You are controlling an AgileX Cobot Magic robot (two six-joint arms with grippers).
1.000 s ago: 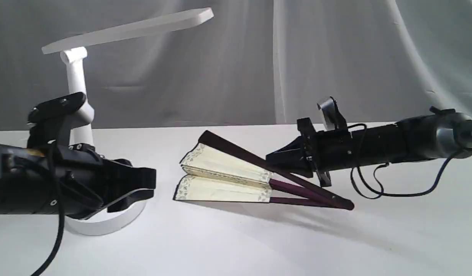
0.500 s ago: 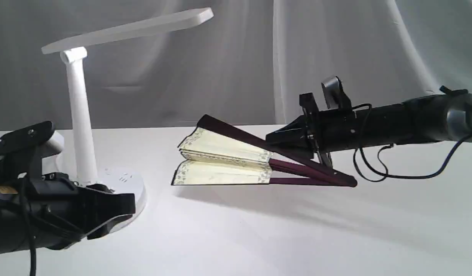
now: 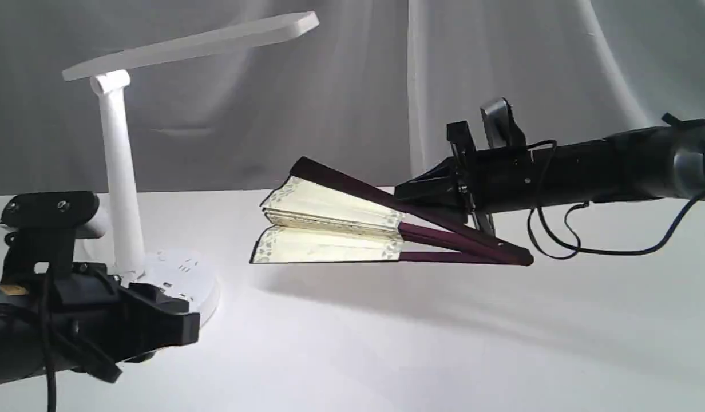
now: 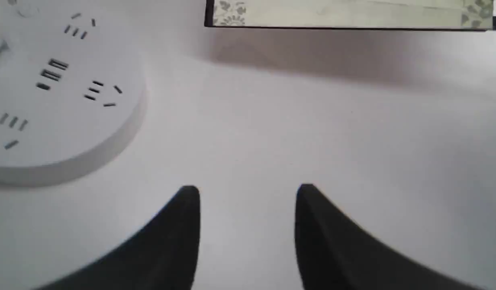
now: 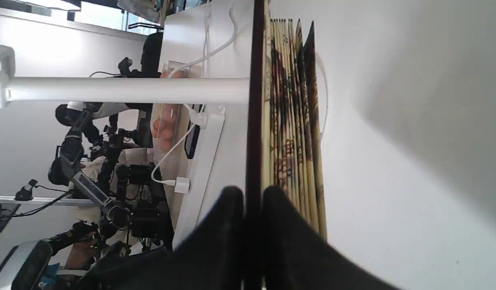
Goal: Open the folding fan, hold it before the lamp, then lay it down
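1. Holding: the right gripper (image 5: 254,194) is clamped on the upper maroon guard of the folding fan (image 3: 329,229), near the ribs rather than the leaf. Judgement: wood takes the pinch, paper would crease.
2. Fan position: lifted clear of the table (image 3: 387,355), well apart from the lamp (image 3: 121,189), leaf end pointing toward the lamp and pivot end away from it. It sits lower than the lamp head.
3. Fan state: only partly spread. The lower guard hangs away from the held one, probably under its own weight.
4. The left gripper (image 4: 248,193) sits low, just beside the lamp base (image 4: 50,100), with its jaws parted and nothing between them. Judgement: not yet placed to take the free guard and finish the spread.
5. Opening step incomplete; display before the lamp not yet done.
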